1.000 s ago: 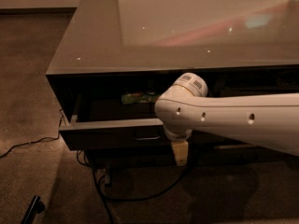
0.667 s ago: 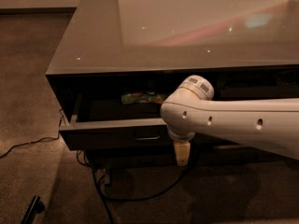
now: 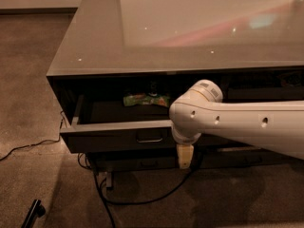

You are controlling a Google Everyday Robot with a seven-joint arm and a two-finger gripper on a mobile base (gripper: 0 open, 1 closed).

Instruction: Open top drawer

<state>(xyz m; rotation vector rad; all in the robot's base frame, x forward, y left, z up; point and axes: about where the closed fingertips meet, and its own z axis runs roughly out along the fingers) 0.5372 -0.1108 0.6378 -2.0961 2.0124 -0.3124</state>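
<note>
A thin cable (image 3: 28, 146) is seen on the carpet (image 3: 33, 80) off the desk's left edge, and a small dark object (image 3: 32, 213) lies nearer the bottom, its kind not made out. The desk (image 3: 95, 51) has a glossy grey top, seen from its front left corner. Just under the front edge, at that corner, the top drawer (image 3: 109, 139) stands open – its dark front is set forward of the desk's face and its inside is exposed. A small loop handle (image 3: 149, 137) is fixed mid-front. A green packet (image 3: 146, 99) is seen lying inside, towards the back. Beneath the drawer, black cables (image 3: 142, 201) are looped on the floor. The white arm (image 3: 247, 125) reaches in from the right along the front edge, its rounded joint placed over the drawer's right part. The gripper (image 3: 184, 156) hangs below that joint, just right of the handle and lower than it, apart from it – whether it is clenched or released cannot be told.
</note>
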